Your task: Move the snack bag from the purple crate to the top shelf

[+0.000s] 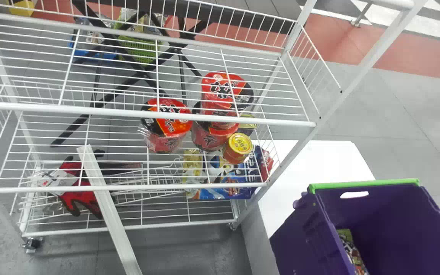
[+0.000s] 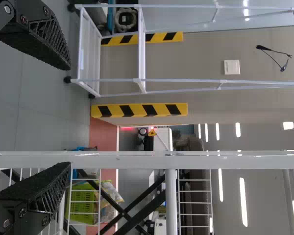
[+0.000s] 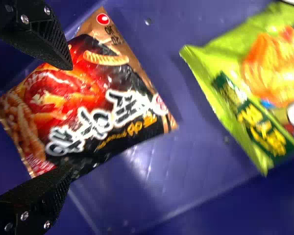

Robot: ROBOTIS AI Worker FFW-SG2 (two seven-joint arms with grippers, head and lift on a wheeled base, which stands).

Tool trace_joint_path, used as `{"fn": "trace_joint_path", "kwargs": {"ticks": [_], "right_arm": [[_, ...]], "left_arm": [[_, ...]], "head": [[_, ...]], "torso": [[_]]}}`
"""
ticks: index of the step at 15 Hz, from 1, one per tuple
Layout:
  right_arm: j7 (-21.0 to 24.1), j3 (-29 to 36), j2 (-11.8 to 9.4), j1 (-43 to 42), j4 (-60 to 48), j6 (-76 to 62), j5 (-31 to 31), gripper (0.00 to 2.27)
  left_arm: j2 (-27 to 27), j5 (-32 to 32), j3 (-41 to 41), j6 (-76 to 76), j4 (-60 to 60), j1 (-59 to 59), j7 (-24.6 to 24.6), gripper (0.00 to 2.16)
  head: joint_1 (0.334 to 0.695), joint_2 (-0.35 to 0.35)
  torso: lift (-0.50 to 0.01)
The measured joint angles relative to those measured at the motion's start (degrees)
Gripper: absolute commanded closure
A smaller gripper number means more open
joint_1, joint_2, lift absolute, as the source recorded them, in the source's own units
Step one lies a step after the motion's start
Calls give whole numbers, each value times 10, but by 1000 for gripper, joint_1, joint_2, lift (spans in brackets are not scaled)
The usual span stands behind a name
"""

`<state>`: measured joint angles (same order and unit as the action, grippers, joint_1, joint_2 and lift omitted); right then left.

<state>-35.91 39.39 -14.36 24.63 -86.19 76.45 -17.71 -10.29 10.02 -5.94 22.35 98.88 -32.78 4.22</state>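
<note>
Snack bag (image 3: 130, 85): glossy, squarish, in purple crate (image 1: 372, 214) | right gripper (image 3: 71, 117): spread over it | left gripper (image 2: 70, 116): spread, rough-surfaced

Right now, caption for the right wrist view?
Right gripper open over the red-black bag in the purple crate, a green bag lying apart.

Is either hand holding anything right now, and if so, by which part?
Nothing is held. The right hand is open over the black and orange snack bag; the left hand is open and empty.
</note>
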Motion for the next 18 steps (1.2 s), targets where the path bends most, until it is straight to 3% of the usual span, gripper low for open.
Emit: {"fn": "trace_joint_path", "kwargs": {"ticks": [9, 18], "right_arm": [[0, -22, -19, -14, 86, -110, -20, 103], [0, -38, -20, -16, 119, -156, -34, 103]], "left_arm": [[1, 0, 2, 6, 0, 0, 0, 130], [1, 0, 2, 7, -1, 0, 0, 130]], "head": [[695, -350], [695, -350]], "torso": [[-454], [-454]]}}
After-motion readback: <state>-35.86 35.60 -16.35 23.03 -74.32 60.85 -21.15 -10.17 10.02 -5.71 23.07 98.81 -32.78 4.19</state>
